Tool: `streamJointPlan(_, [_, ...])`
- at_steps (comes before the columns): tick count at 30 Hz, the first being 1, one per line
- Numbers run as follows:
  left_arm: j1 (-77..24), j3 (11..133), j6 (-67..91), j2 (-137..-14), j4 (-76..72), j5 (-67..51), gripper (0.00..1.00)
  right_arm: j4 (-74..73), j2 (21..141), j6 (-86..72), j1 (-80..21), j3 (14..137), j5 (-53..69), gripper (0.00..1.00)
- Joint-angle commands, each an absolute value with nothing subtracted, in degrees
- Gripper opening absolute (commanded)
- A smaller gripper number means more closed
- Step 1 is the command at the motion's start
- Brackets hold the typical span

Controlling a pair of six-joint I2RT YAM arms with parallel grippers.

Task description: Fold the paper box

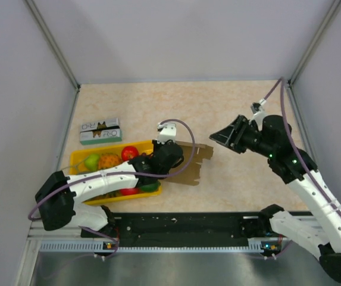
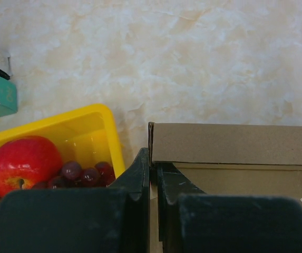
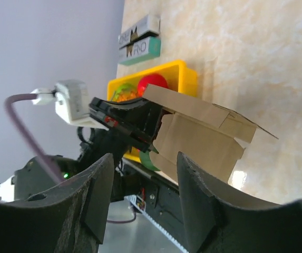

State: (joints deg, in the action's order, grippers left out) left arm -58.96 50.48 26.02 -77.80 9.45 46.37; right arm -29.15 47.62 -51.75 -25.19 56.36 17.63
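Observation:
The paper box (image 1: 193, 159) is a brown cardboard sheet, partly folded, held up off the table just right of the yellow tray (image 1: 78, 159). My left gripper (image 1: 176, 159) is shut on a thin upright wall at the box's left end. In the left wrist view the fingertips (image 2: 143, 168) pinch that wall, and a folded flap (image 2: 235, 143) runs off to the right. My right gripper (image 1: 218, 138) hovers open to the right of the box, above the table, touching nothing. In its wrist view the box (image 3: 198, 142) lies beyond its spread fingers (image 3: 198, 195).
The yellow tray (image 2: 106, 124) holds a red apple (image 2: 21, 163), dark grapes (image 2: 82, 173) and other fruit. A green-and-white carton (image 1: 100, 131) lies behind the tray. Grey walls close in the table on three sides. The arms' base rail (image 1: 182, 223) runs along the near edge.

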Motion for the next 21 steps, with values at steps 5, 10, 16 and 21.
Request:
streamJointPlan(5, [-59.0,50.4,27.6,-72.8,10.2,49.8,0.00,-22.5,59.8,-52.8,-31.9,58.5,13.7,0.53])
streamJointPlan(10, [-59.1,49.4,27.9,-71.8,9.6,49.8,0.00,-19.0,62.0,-54.2,-32.7,55.8,14.0,0.52])
streamJointPlan(16, [-59.2,49.7,27.6,-71.6,8.6,49.6,0.00,-16.4,63.4,-55.2,-32.8,53.7,14.9,0.48])
streamJointPlan(21, [-59.3,49.5,27.9,-70.9,7.4,49.9,0.00,-12.8,63.8,-57.9,-32.9,50.8,15.8,0.46])
